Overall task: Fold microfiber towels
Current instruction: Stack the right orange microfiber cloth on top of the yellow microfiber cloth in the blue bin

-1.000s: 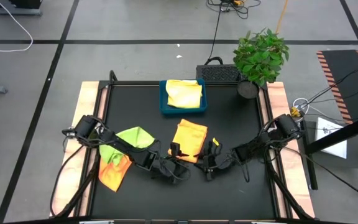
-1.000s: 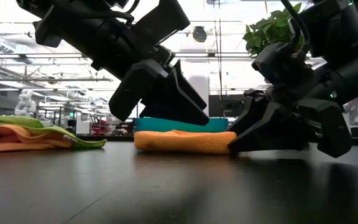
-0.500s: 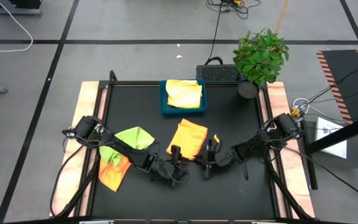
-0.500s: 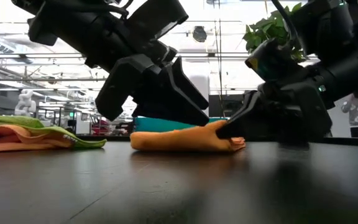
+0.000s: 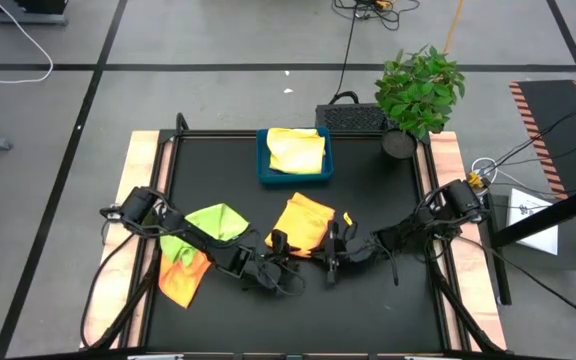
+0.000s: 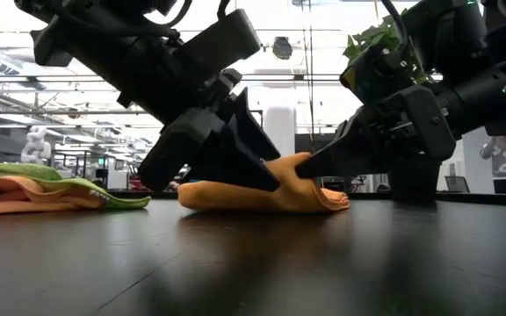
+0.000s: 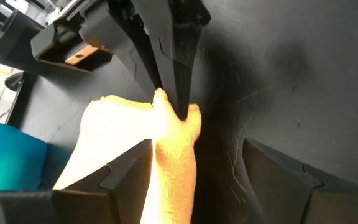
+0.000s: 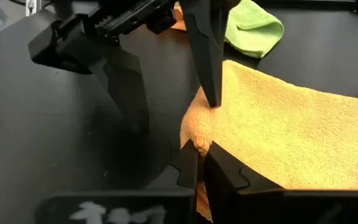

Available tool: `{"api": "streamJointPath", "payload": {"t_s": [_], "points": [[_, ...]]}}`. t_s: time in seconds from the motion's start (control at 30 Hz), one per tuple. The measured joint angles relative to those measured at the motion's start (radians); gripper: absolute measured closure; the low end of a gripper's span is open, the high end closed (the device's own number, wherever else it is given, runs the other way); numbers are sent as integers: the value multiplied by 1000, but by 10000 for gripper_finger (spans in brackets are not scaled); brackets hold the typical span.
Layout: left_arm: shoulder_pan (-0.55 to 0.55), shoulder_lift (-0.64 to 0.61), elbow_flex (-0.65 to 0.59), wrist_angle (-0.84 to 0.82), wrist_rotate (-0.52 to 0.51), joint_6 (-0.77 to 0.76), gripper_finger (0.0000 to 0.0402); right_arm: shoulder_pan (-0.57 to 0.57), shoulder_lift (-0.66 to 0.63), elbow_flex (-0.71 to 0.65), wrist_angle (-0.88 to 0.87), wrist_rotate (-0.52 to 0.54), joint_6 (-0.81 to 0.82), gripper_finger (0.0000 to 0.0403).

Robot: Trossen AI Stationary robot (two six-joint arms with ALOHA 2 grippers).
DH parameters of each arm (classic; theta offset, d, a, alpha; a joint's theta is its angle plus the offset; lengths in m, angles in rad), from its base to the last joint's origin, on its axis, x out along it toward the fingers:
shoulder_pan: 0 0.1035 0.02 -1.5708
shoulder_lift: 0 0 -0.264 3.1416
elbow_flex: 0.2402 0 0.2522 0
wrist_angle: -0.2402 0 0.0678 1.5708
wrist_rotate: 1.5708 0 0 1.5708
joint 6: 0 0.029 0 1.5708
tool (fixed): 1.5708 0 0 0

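Observation:
A folded orange-yellow microfiber towel (image 5: 303,220) lies flat on the black table near its middle. My right gripper (image 8: 199,157) comes from the table's right and is shut on the towel's near corner. My left gripper (image 5: 280,248) comes from the left and stands open at that same corner. One of its fingers (image 8: 211,87) is over the towel, and the other (image 8: 129,81) is beside it over bare table. A lime green towel (image 5: 218,220) and an orange towel (image 5: 183,278) lie bunched at the table's left. My left gripper has one fingertip (image 8: 213,102) down at the towel's top, right by the pinched corner; I cannot tell whether it touches the cloth. My right gripper pinches the towel's near corner (image 7: 166,109) between its two fingers. They slant down from the table's right. The cloth there is drawn up into a small peak (image 6: 299,165), several layers thick. The remainder of the towel lies on the table.
A blue tray (image 5: 264,170) holding a yellow towel (image 5: 296,150) stands at the far middle of the table. A potted plant (image 5: 420,90) stands at the far right corner. Bare black table lies near the front edge and on the right.
My right gripper has shut on the towel's near corner and gone a little toward the table's left. The corner has risen into a peak and the towel has bunched slightly leftward. My left gripper has stayed open at the same place.

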Motion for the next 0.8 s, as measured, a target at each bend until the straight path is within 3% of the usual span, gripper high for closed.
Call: {"api": "streamJointPath", "payload": {"t_s": [0.5, 0.63, 0.8], "points": [[18, 82, 1, 88, -50, 3, 161, -20, 0, 0, 31, -52, 26, 397], [18, 85, 1, 118, -54, 20, 213, -20, 0, 0, 28, -52, 29, 397], [18, 85, 0, 138, -54, 42, 314, -20, 0, -1, 34, -52, 28, 397]]}}
